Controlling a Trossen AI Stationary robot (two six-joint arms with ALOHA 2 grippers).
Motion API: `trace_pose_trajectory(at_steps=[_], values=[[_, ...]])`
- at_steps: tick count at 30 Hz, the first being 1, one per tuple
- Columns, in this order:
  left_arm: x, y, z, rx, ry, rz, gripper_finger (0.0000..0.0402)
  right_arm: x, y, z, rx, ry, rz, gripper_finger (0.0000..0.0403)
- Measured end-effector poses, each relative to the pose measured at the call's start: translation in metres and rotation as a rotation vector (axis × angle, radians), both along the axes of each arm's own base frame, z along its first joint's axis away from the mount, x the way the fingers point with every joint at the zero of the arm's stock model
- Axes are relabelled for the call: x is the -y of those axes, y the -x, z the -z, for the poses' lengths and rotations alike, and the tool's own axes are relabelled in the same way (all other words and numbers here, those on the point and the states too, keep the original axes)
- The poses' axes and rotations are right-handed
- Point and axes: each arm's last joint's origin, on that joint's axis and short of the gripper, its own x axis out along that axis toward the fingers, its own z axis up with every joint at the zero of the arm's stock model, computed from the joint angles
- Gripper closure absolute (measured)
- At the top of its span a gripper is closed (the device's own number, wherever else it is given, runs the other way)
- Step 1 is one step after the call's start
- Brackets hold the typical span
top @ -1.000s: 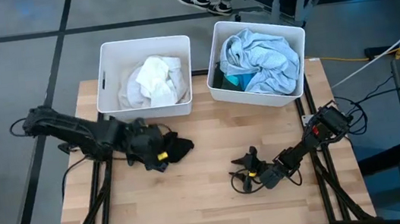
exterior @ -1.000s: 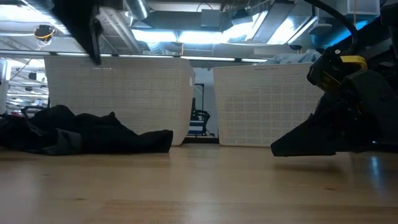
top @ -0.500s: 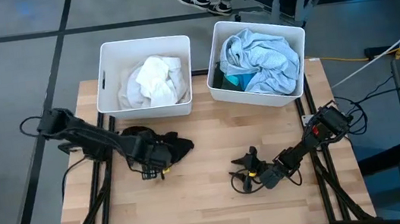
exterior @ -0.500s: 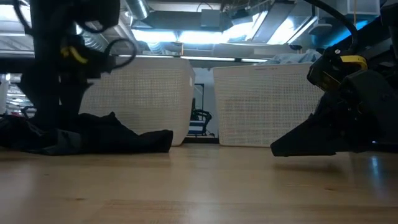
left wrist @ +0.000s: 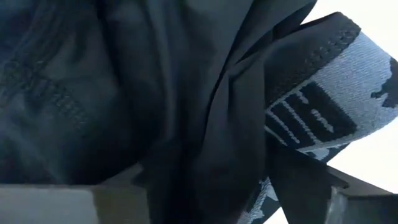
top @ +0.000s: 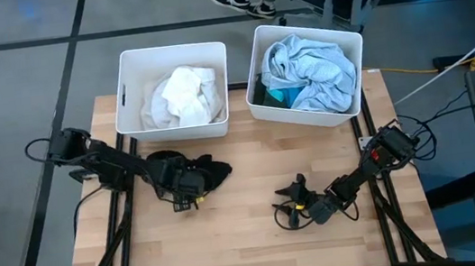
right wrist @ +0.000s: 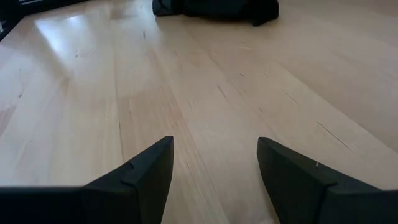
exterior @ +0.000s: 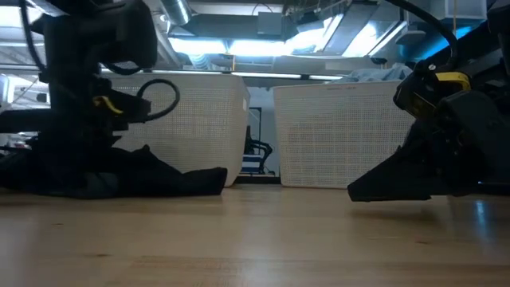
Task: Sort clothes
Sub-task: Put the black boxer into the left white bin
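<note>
A black garment [top: 204, 171] with a grey patterned waistband [left wrist: 323, 112] lies bunched on the wooden table in front of the left bin. My left gripper [top: 186, 185] points down into it, open, with folds of the black cloth [left wrist: 205, 124] between its fingers. White clothes [top: 183, 96] fill the left bin [top: 130, 92]. Pale blue and teal clothes [top: 311, 69] fill the right bin [top: 354, 82]. My right gripper [top: 290, 208] rests low over the table's near right part, open, with only bare wood between its fingers [right wrist: 214, 162]. My left gripper comes at the black garment from above, fingers pointing down and spread. One finger [left wrist: 68, 202] and the other [left wrist: 348, 199] stand in the bunched cloth, with several folds [left wrist: 211, 168] rising between them. The garment lies on the table, slack.
The two white bins stand side by side at the table's far edge. Bare wood [top: 232, 234] spreads across the near half between the two arms. Cables [top: 285, 222] trail beside my right gripper. A person's feet [top: 244, 0] show beyond the far edge.
My left gripper has come straight down from above the table onto the black garment, rolling and tipping steeper as it sank. It has stayed open. My right arm has kept still.
</note>
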Motion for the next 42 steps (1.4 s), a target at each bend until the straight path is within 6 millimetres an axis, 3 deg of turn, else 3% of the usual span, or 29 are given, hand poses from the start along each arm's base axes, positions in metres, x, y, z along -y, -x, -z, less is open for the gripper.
trace_pose_trajectory(at_steps=[4, 14, 30, 42], values=[[-0.004, -0.003, 0.0, 0.016, 0.092, -0.062, 0.0217, 0.0, 0.0, 0.0, -0.003, -0.006, 0.005, 0.0171], [-0.002, -0.016, 0.0, 0.149, 0.221, -0.058, 0.0386, 0.0, 0.0, 0.001, -0.004, -0.005, 0.006, 0.0171], [0.031, -0.038, -0.011, 0.389, 0.333, -0.002, 0.0397, 0.0, 0.0, 0.001, -0.004, -0.006, 0.004, 0.0171], [0.062, -0.08, -0.083, 0.649, 0.277, 0.195, 0.0398, 0.0, 0.0, 0.001, -0.004, -0.002, 0.01, 0.0171]])
